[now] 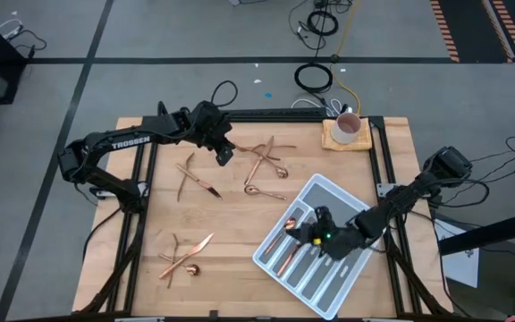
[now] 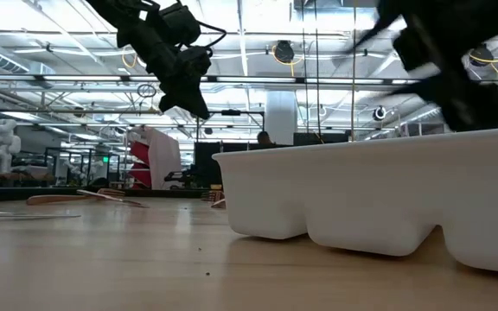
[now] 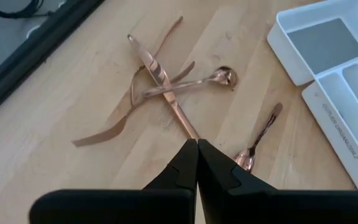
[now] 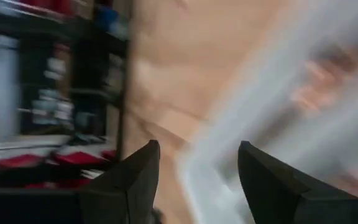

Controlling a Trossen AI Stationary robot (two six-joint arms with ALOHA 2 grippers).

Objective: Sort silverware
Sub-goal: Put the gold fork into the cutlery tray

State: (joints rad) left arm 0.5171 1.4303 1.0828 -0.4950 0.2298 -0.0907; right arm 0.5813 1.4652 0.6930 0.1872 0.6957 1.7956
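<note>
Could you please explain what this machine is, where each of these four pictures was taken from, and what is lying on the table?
This is a robot with two dark arms at a wooden table, each ending in a two-finger gripper. One picture looks straight down, one looks level across the tabletop, and two come from cameras on the wrists.

Scattered on the table is copper-coloured silverware, in several small piles. At the right lies a white divided cutlery tray with a few pieces already in it. A mug sits on a small board at the back.

The left gripper is shut and empty, above the back pile. The right gripper is over the tray with its fingers open, holding nothing that I can see.
</note>
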